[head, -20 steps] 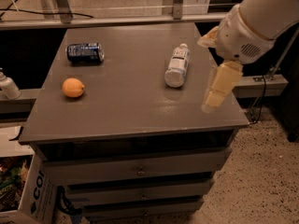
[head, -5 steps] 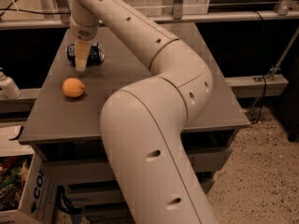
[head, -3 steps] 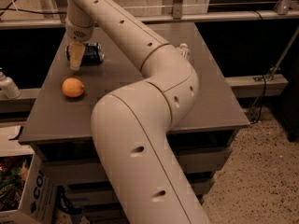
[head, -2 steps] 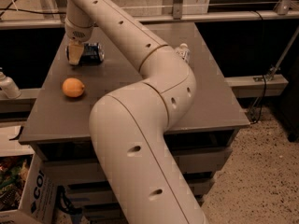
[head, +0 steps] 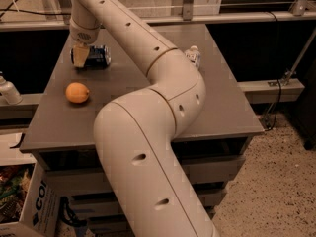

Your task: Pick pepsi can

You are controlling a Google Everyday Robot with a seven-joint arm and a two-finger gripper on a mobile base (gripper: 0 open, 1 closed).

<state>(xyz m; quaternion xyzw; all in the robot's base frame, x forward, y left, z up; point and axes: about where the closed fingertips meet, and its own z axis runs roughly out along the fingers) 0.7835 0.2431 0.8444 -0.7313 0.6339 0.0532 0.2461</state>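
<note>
The pepsi can (head: pixel 99 56) is dark blue with silver ends and lies on its side at the far left of the grey table (head: pixel 217 107). My gripper (head: pixel 80 56) hangs down from the wrist right at the can's left end and covers that end. The long white arm reaches across the table from the front. Whether the gripper touches the can does not show.
An orange (head: pixel 77 92) lies on the table in front of the can. A clear bottle with a white label (head: pixel 193 57) lies at the far right, mostly hidden behind the arm. A white bottle (head: pixel 8 91) stands off the left edge. A cardboard box (head: pixel 34 206) sits on the floor at lower left.
The arm has swung from the table's right side over to the can. In the last second the gripper has stayed at the can's left end, hardly moving.
</note>
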